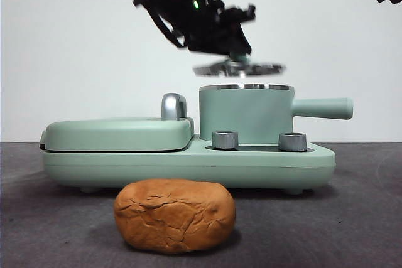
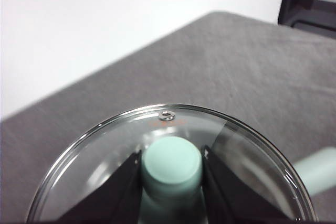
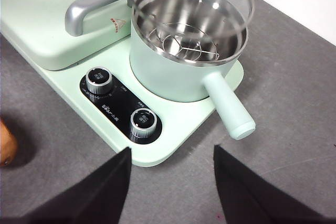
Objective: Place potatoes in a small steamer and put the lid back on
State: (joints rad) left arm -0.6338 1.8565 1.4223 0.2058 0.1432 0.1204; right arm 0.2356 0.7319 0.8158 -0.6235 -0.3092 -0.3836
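Observation:
The potato (image 1: 174, 215), an orange-brown cracked lump, lies on the grey table in front of the cooker; its edge shows in the right wrist view (image 3: 5, 142). The small steamer (image 1: 246, 113) stands on the cooker's right side, handle pointing right, open, with a steel rack inside (image 3: 189, 40). My left gripper (image 1: 237, 54) is shut on the lid's mint-green knob (image 2: 172, 164) and holds the glass lid (image 1: 239, 68) a little above the pot's rim. My right gripper (image 3: 170, 182) is open and empty, high above the table to the right of the cooker.
The mint-green cooker base (image 1: 188, 161) carries two steel dials (image 1: 225, 140) (image 1: 292, 141). Its flat griddle cover (image 1: 119, 134) with a chrome handle (image 1: 173, 105) lies left of the pot. The pot's handle (image 3: 228, 106) sticks out past the base.

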